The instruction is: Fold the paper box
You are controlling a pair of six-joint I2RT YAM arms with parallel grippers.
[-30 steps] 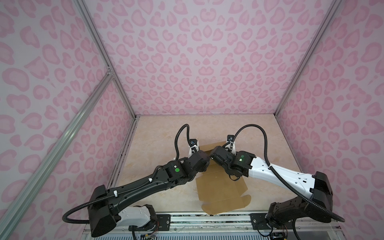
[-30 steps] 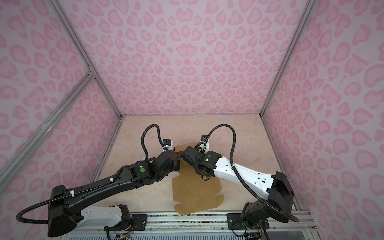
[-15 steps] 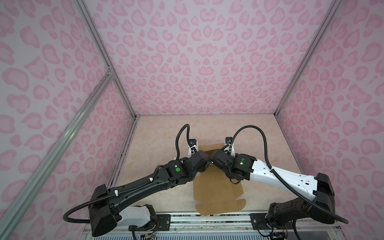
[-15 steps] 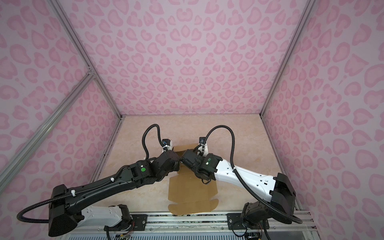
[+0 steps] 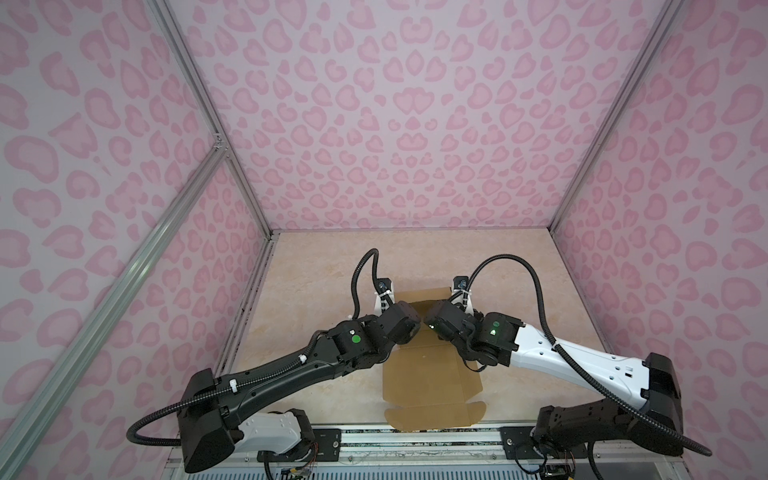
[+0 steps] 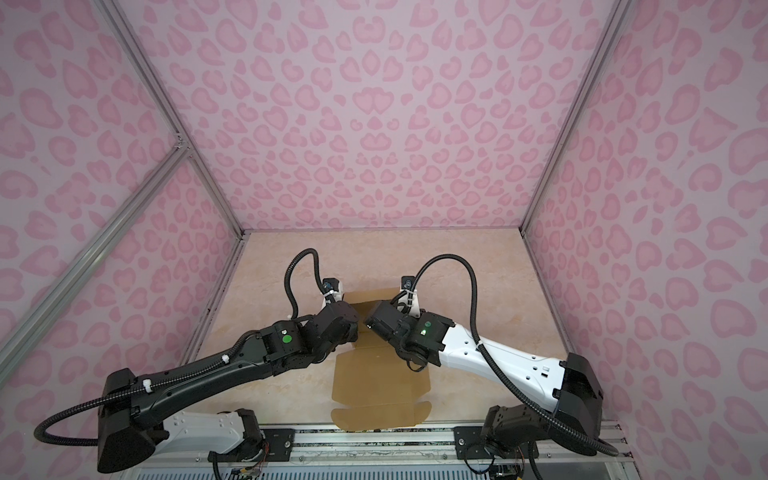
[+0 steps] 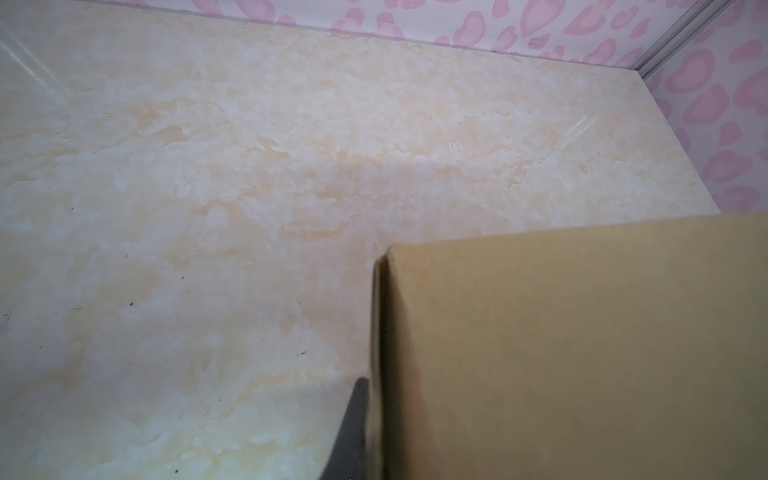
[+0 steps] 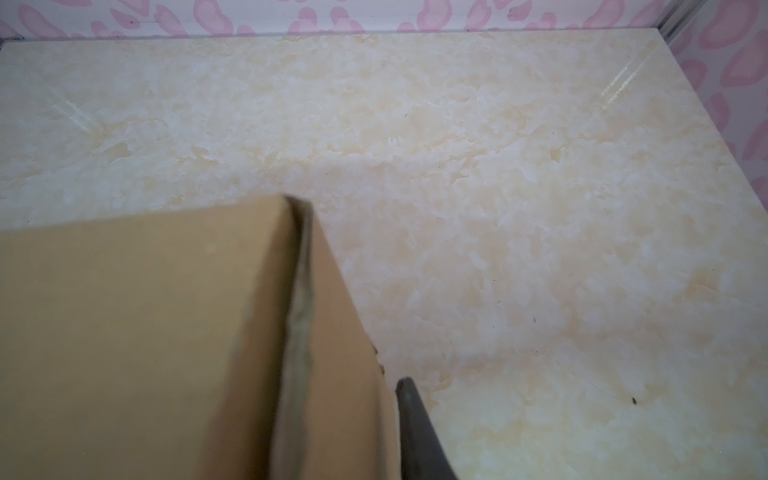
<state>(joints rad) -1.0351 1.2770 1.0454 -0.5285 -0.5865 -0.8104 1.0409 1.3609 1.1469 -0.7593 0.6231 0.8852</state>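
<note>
Raising paper box [image 5: 430,374] walls at bench [image 5: 328,286] centre: left gripper [image 7: 374,419] pinching one, right gripper [image 8: 392,419] at the other (clamped or loose, impossible to tell). Next, likely: tucking flaps in squarely.

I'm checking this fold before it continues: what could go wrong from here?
1. The right gripper has its finger slightly off the side wall of the cardboard box. The wall's layers gape and might spring open.
2. The left gripper seems to pinch the opposite wall alone, so a pull could drag the box across the table.
3. In both top views the left arm's wrist and the right arm's wrist nearly touch and could collide.
</note>
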